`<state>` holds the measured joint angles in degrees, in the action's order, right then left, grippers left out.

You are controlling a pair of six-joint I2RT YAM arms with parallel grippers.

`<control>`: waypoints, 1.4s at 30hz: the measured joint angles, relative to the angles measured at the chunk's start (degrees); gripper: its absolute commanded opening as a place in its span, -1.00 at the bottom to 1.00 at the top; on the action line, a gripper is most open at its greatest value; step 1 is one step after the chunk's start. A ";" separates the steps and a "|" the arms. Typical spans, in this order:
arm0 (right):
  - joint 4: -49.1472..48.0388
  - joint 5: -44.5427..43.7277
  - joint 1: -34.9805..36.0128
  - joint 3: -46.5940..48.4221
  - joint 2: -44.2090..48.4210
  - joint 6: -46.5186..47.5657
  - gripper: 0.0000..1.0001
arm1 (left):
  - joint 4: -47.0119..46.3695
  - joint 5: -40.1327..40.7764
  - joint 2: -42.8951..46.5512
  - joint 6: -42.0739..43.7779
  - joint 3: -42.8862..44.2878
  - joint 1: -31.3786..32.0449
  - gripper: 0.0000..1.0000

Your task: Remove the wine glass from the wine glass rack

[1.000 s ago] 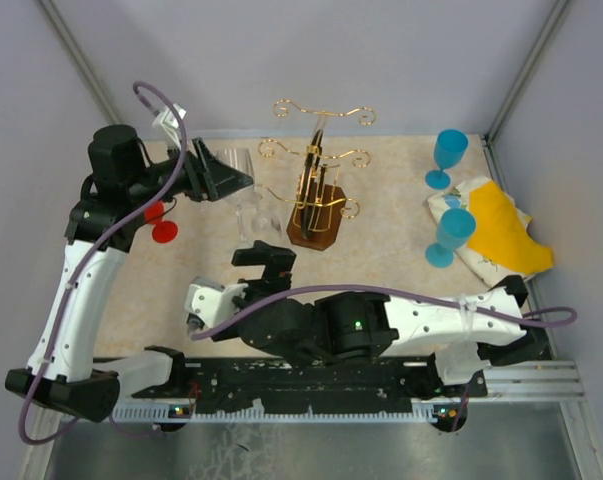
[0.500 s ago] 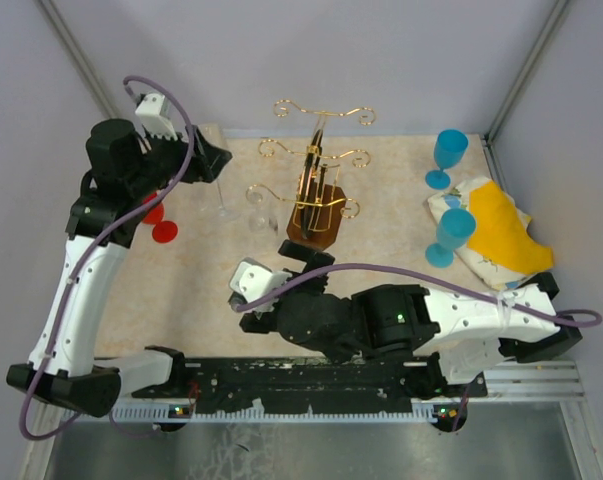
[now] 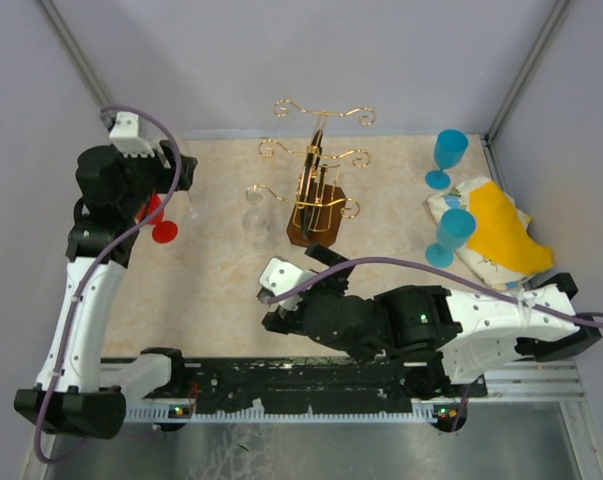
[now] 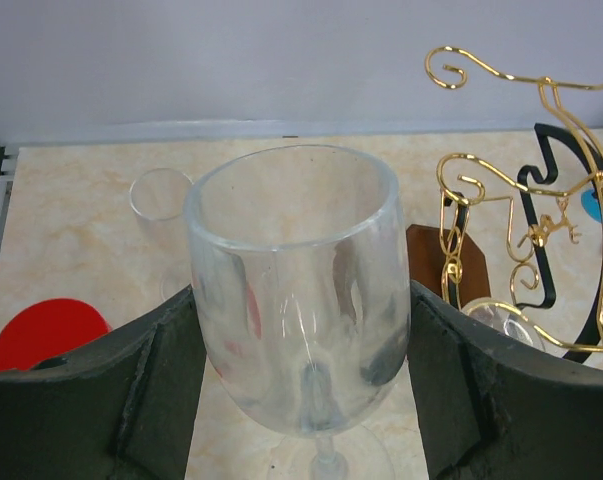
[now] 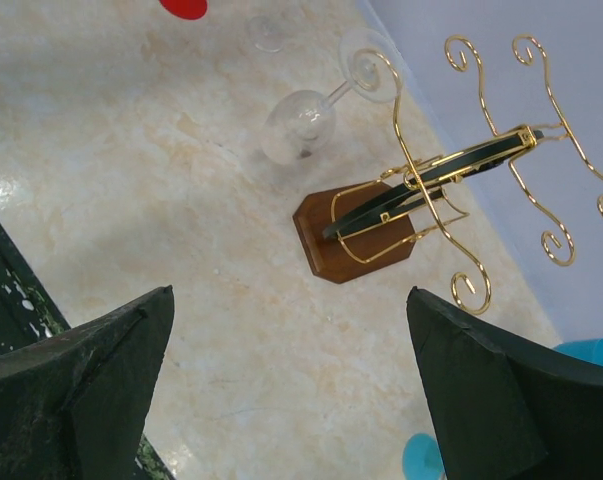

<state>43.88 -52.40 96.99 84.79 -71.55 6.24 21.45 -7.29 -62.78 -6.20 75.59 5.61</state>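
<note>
The wine glass rack (image 3: 314,195) is gold wire with a black strip, on a dark brown base. The wine glass (image 4: 296,290) is clear, and the fingers (image 4: 151,390) flanking it are matte black. The surface (image 3: 381,270) is beige with cream marbling. Left of the rack is a red disc (image 3: 164,232). Right of the rack are two turquoise goblets (image 3: 449,150) and a yellow cloth (image 3: 506,232).

Bright, even overhead light; faint shadows; glare patch on tabletop (image 5: 6,192); views sharp.
</note>
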 measured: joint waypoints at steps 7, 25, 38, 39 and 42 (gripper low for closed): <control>-1.44 1.44 -1.38 -0.83 1.73 -0.37 0.99 | -10.21 1.29 7.17 0.09 -15.63 0.02 0.03; -1.46 5.81 -5.35 -2.84 2.80 -1.97 0.99 | -45.27 5.79 17.40 1.57 -55.41 0.02 -0.07; -0.83 7.32 -6.88 -1.73 3.17 -2.89 0.99 | -63.49 13.92 9.60 2.03 -60.08 0.90 -0.07; -0.68 7.30 -6.93 -1.40 3.19 -2.86 0.99 | -64.46 15.34 8.72 2.23 -60.15 1.40 -0.06; -0.94 7.37 -7.15 -0.66 3.48 -2.84 0.98 | -68.13 18.99 5.73 2.91 -60.89 3.43 -0.01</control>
<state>42.94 -45.04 89.84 84.14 -68.07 3.40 -46.68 11.70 -57.06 -3.29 14.70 9.04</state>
